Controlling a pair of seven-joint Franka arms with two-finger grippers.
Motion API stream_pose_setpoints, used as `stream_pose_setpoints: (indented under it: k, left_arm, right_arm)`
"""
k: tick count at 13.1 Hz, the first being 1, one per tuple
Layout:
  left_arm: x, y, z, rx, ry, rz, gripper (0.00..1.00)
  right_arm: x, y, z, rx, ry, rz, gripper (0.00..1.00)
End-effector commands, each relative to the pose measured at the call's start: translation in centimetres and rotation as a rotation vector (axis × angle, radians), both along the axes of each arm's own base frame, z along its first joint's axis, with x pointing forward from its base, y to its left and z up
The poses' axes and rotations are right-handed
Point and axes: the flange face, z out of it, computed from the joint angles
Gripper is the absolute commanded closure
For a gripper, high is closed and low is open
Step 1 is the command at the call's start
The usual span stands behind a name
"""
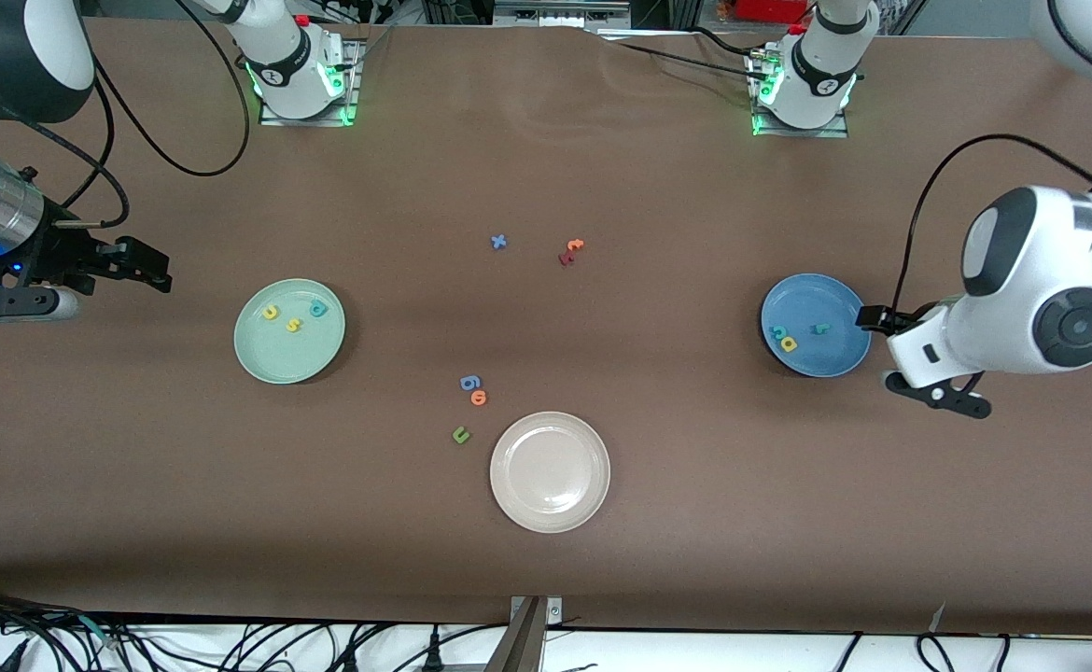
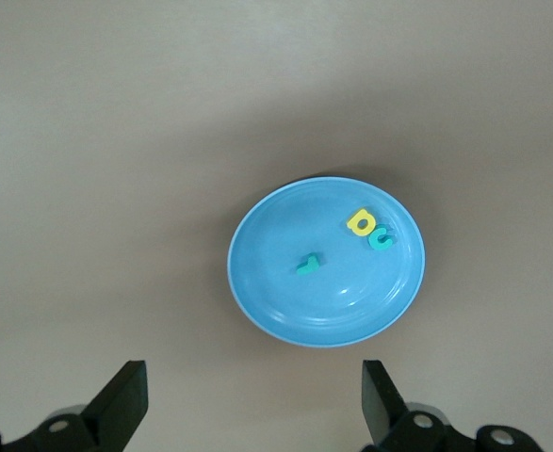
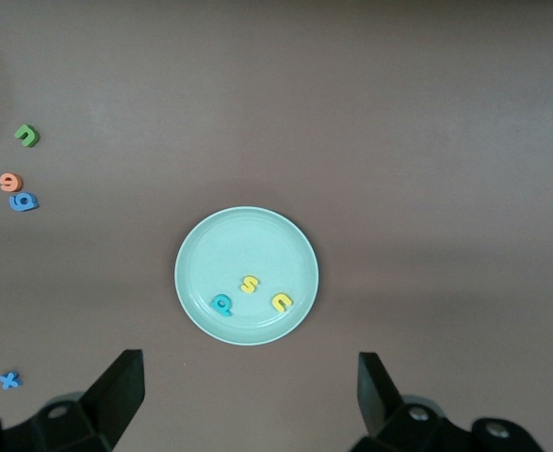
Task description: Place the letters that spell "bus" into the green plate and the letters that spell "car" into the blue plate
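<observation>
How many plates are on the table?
3. The green plate lies toward the right arm's end, the blue plate toward the left arm's end, and the cream plate between them, nearest the front camera.

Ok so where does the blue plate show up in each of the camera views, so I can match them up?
Front view: the blue plate lies toward the left arm's end of the table, just beside the left gripper.
Left wrist view: the same plate sits mid-picture, past the open fingers.
Right wrist view: not in it; only the green plate shows.
Shared landmark: the yellow letter in the blue plate.
</observation>
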Motion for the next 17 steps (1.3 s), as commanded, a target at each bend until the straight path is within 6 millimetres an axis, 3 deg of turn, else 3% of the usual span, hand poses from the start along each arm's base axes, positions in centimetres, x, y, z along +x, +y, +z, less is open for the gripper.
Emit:
stream_pose_setpoints:
  k: [1,4,7,9,12,14,17]
  left_arm:
    - [-1.7,0.7,3.8,-0.005,0.011,0.06,0.0]
    - [-3.7,2.2,8.3,0.018,-0.043,0.068,0.0]
    - [-5.9,5.5,12.4,-0.04,-0.087,0.039,0.0]
    - [-6.7,5.8,14.8,-0.04,-0.131,0.06,0.0]
    - [-6.9,3.5,16.5,-0.037,-0.184,0.306,0.0]
    - [-7.0,2.1,17.1,-0.018,-0.199,0.318,0.0]
    - [-7.2,2.1,17.6,-0.02,-0.209,0.305,0.0]
  right_arm:
    - [0.0,-1.7,0.4,-0.004,-0.012,-0.022,0.0]
    - [0.4,-1.6,1.7,-0.022,-0.027,-0.016,0.0]
    - [0.3,-1.5,1.7,-0.021,-0.023,-0.017,0.0]
    - [0.4,-1.4,1.8,-0.023,-0.029,-0.015,0.0]
    - [0.6,-2.2,2.5,-0.021,-0.05,-0.034,0.0]
    - [0.6,-2.1,2.8,-0.022,-0.057,-0.031,0.0]
    - [0.6,-2.2,2.8,-0.022,-0.055,-0.032,0.0]
